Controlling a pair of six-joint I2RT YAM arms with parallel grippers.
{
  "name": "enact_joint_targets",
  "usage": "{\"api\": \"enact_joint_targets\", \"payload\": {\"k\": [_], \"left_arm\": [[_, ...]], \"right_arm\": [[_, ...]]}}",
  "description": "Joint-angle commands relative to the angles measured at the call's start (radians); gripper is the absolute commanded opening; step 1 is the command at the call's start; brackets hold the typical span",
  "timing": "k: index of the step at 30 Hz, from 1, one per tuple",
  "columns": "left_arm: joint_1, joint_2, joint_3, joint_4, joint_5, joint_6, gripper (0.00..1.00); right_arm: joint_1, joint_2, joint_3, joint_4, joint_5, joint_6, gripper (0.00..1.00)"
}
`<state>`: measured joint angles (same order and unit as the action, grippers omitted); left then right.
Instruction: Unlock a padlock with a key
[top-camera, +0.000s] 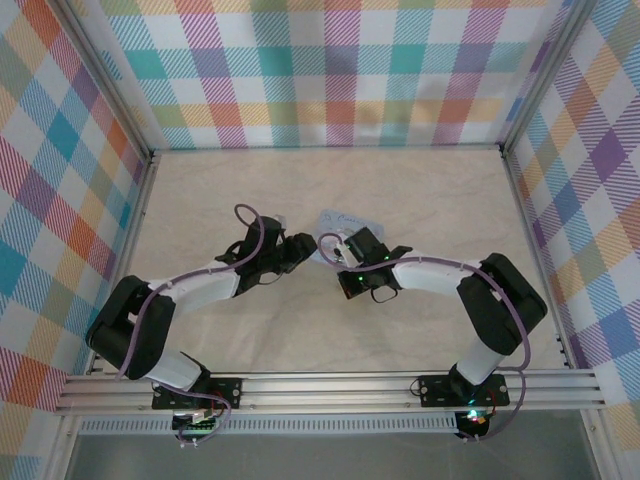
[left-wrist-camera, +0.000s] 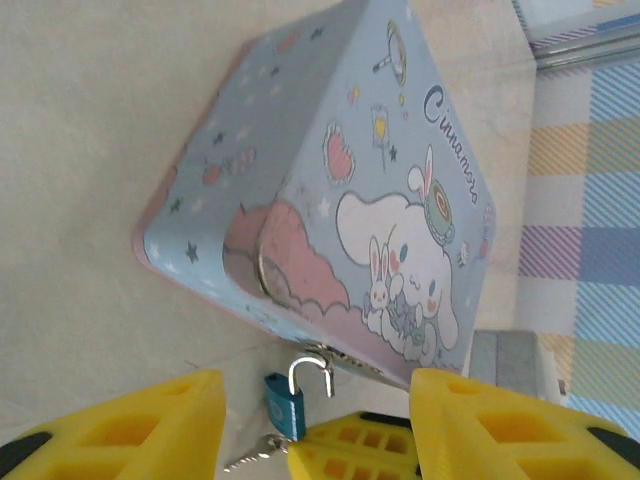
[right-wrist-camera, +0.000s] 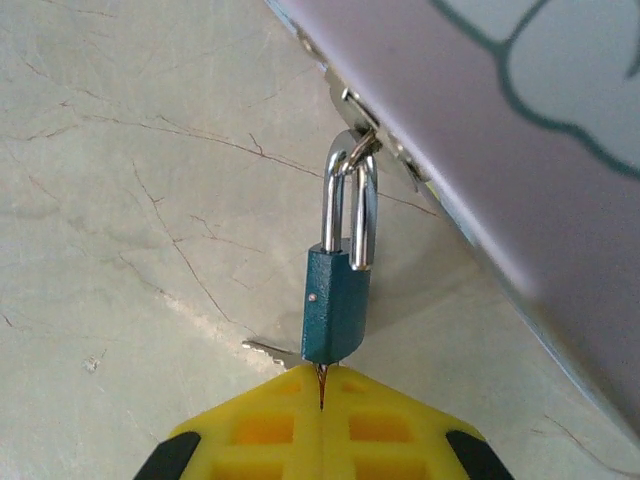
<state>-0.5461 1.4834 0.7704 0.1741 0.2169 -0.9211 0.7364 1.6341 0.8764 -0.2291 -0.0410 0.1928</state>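
The right gripper (right-wrist-camera: 321, 373) is clamping the key (right-wrist-camera: 321, 390) in the padlock (right-wrist-camera: 335, 305), which is hanging on the tin (left-wrist-camera: 400, 150) with its shackle (right-wrist-camera: 350, 200) seemingly sprung and the unlocking apparently done, while the left gripper (left-wrist-camera: 318, 400) is hovering open-jawed around it.

The tin (top-camera: 335, 222) is set at the middle of the surface (top-camera: 420, 190). The padlock (right-wrist-camera: 335, 305) is hung from the tin's clasp (right-wrist-camera: 360, 140). The key (right-wrist-camera: 321, 385) is pinched beneath it between the right fingers (right-wrist-camera: 265, 425).
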Motion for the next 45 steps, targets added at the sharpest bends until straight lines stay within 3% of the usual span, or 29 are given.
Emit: {"api": "enact_joint_targets", "payload": {"k": [1,20,34,45], "left_arm": [[0.027,-0.006,0.065,-0.071,-0.044,0.092,0.52],[0.077,0.192,0.260,-0.092,0.020,0.174,0.53],[0.078,0.265,0.288,-0.052,0.061,0.181,0.52],[0.078,0.297,0.295,-0.027,0.090,0.169,0.52]], "right_arm": [[0.006,-0.039,-0.019,0.007,0.022,-0.048,0.00],[0.005,-0.129,-0.048,0.031,0.016,-0.198,0.00],[0.006,-0.166,-0.113,0.173,-0.033,-0.135,0.00],[-0.006,-0.161,-0.129,0.226,-0.003,-0.141,0.00]]}}
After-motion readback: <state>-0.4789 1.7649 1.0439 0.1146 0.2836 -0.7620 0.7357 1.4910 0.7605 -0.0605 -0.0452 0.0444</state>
